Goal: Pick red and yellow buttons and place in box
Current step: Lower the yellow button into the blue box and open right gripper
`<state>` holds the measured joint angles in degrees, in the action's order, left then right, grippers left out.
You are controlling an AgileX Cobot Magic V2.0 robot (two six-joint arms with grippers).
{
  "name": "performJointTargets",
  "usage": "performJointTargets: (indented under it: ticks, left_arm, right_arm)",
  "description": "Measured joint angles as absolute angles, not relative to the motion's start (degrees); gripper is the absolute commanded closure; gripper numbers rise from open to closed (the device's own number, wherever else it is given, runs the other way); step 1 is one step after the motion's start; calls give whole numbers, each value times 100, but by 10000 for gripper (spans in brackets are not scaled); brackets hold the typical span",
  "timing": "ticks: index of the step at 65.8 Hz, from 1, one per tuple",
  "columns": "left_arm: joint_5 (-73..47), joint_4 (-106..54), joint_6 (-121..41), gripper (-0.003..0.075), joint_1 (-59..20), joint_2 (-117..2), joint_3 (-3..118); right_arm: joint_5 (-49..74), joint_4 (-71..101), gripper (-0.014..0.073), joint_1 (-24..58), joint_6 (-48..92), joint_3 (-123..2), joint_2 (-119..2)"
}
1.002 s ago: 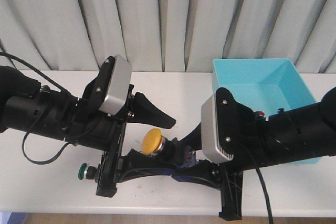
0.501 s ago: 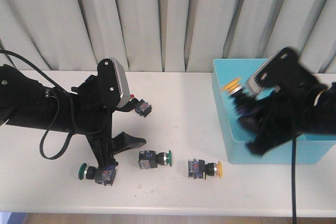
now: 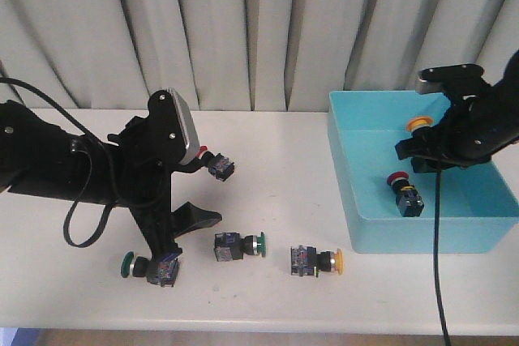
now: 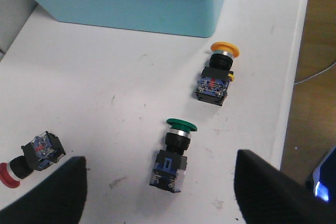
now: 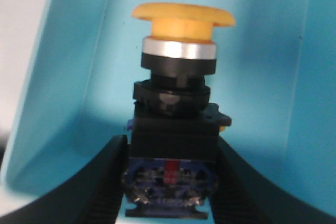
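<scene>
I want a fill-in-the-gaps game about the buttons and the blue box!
1. The right gripper holds a button with a ____ cap over the box.
2. The button lying inside the box has a ____ cap.
3. The left gripper's fingers are ____, holding nothing.
4. On the table just before the box lies a button with a ____ cap.

Missing words: yellow, red, open, yellow
</scene>
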<state>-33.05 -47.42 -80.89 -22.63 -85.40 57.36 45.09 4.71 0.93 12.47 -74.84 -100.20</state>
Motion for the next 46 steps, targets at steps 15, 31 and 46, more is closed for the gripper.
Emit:
performJointTargets:
  ticks: [15, 31, 46]
  left_arm:
    - [-3532, -4738, -8002, 155, -2263, -8540, 5736]
    - [-3788, -4732, -8002, 155, -2263, -8540, 5736]
    - [-3926, -4721, -8002, 155, -2263, -8540, 5736]
  right_arm:
    - [4690, 225, 349, 89, 1235, -9018, -11649]
    - [4796, 86, 347, 89, 1235, -10302, -12908]
    - [4898, -147, 277, 89, 1235, -10683, -13403]
